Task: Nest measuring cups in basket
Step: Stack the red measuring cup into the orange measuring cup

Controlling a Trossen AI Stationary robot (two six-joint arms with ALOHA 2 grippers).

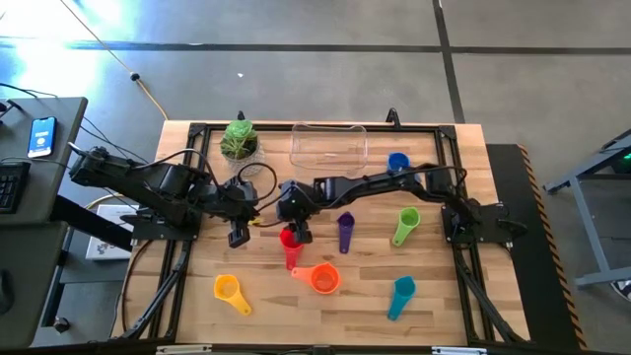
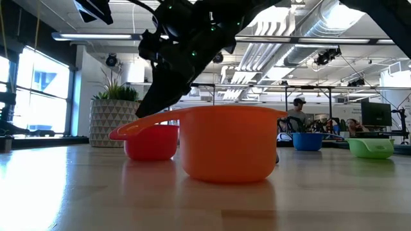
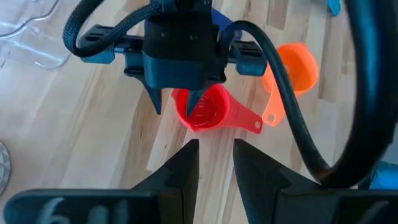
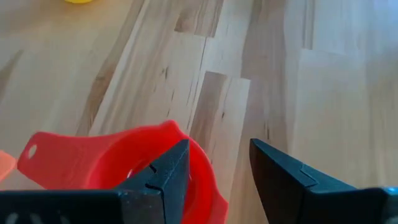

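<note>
the right gripper (image 1: 296,235) has its two dark fingers (image 4: 163,177) apart and above the rim of the small red plastic measuring cup (image 1: 291,244): one finger is still above the bowl, the other stands outside over bare wood. a gap shows between them and they do not press on the wall, so i would not call it a grip. the cup rests on the light wooden table (image 1: 345,296) near the middle, its short handle lying toward the front edge. the left wrist view shows the same thing from across: the right gripper's fingertips hovering just above the red cup (image 3: 202,111).

just beside the red cup, toward the front, sits the orange plastic measuring cup (image 1: 323,279), its handle nearly touching the red one's handle. in the low view it fills the foreground, with the red cup (image 2: 151,140) behind it.

the left gripper (image 1: 238,237) hangs close by on the left side of the red cup, fingers (image 3: 180,177) a little apart with nothing between them, pointing at the cup.

farther out: a purple cup (image 1: 345,231), a green cup (image 1: 406,224), a teal cup (image 1: 401,294) and a yellow cup (image 1: 229,291) scattered on the wood, and a blue cup (image 1: 397,162) near the back. the clear rectangular plastic basket (image 1: 328,146) stands at the back edge with no cup inside it, beside a green plant in a white pot (image 1: 239,140).
</note>
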